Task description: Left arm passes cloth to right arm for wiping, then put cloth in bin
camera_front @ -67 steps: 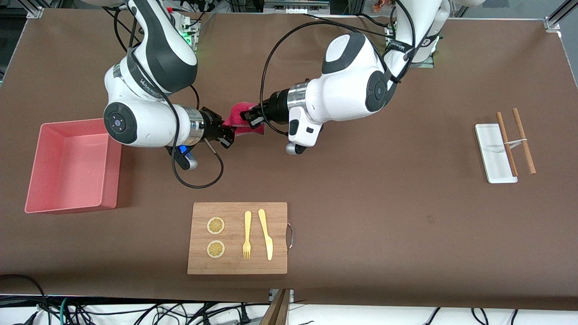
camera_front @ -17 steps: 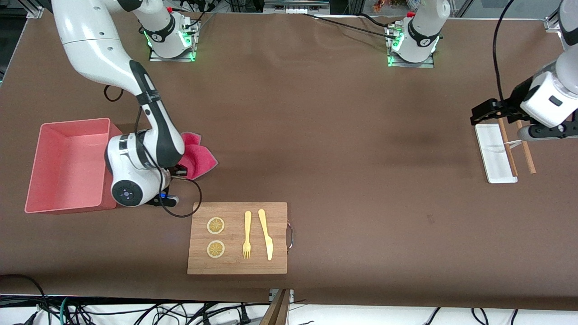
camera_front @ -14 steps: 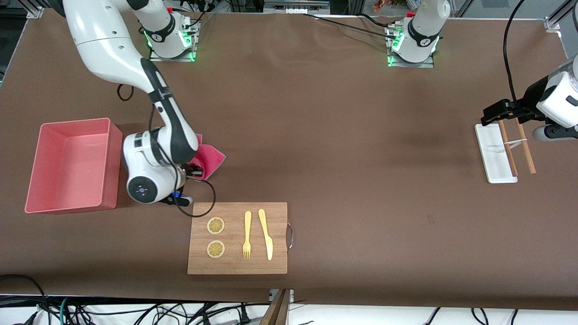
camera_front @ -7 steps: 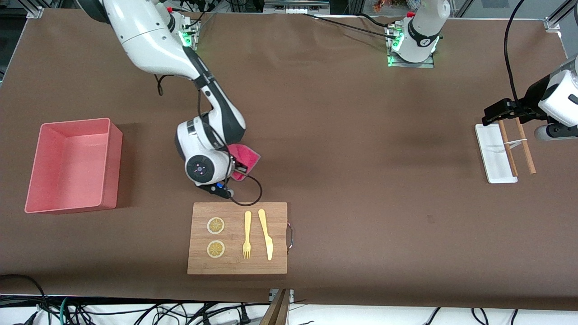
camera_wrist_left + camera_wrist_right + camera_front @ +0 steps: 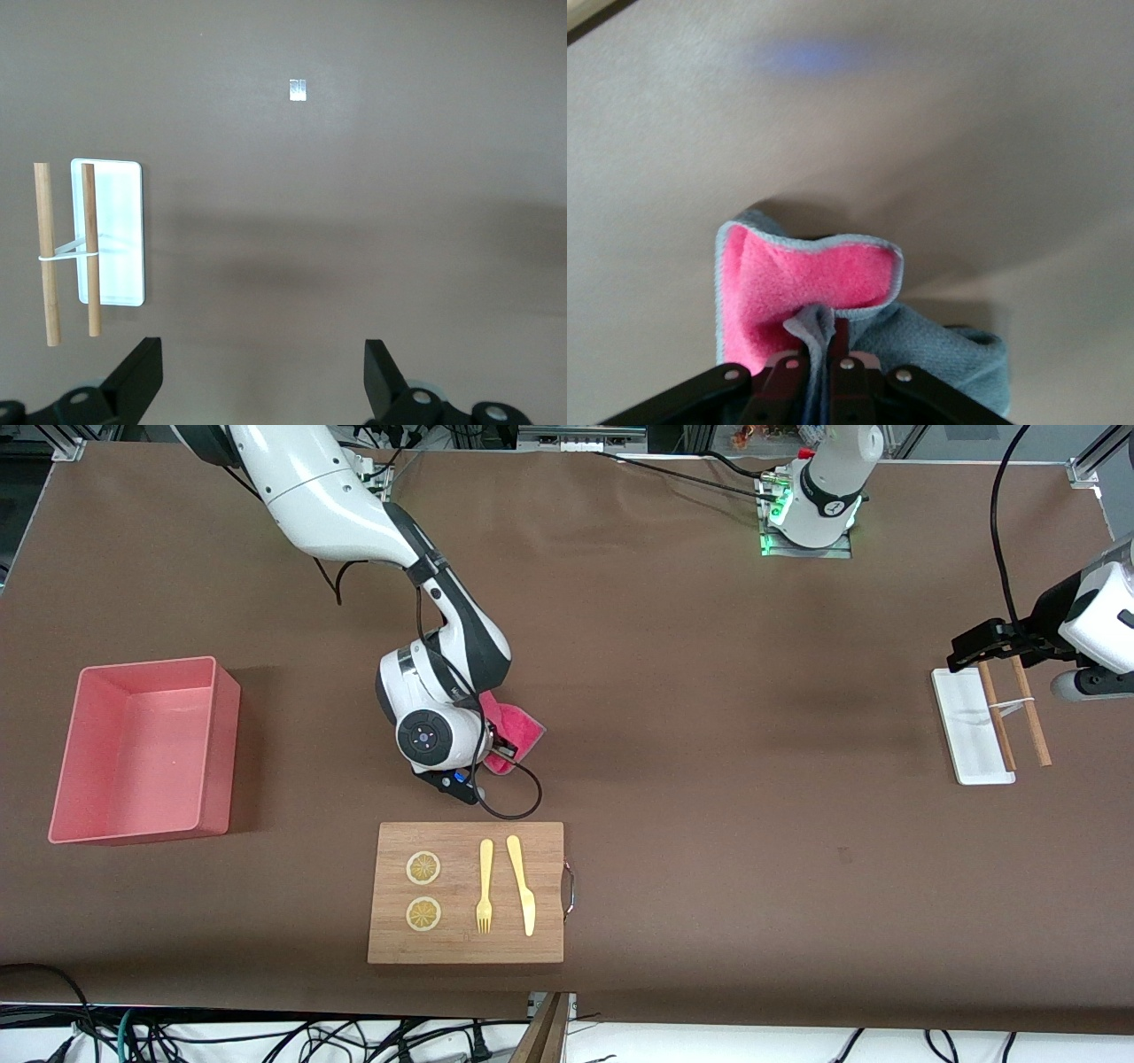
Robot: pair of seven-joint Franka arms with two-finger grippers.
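My right gripper (image 5: 496,746) is shut on the cloth (image 5: 514,731), magenta-pink with a grey side, and holds it down on the brown table, a little farther from the front camera than the wooden cutting board (image 5: 466,892). In the right wrist view the cloth (image 5: 806,283) is pinched between the fingers (image 5: 824,363). The salmon-pink bin (image 5: 142,748) stands at the right arm's end of the table. My left gripper (image 5: 966,648) is open and empty above the white tray (image 5: 970,726), and it also shows in the left wrist view (image 5: 263,390).
The cutting board carries two lemon slices (image 5: 423,868), a yellow fork (image 5: 485,886) and a yellow knife (image 5: 521,884). Two wooden sticks (image 5: 1014,704) run lengthwise along one side of the white tray, seen too in the left wrist view (image 5: 66,252).
The right arm has dragged the cloth along the table from beside the bin toward the table's middle. The left arm, earlier at the handover, now waits over the tray.
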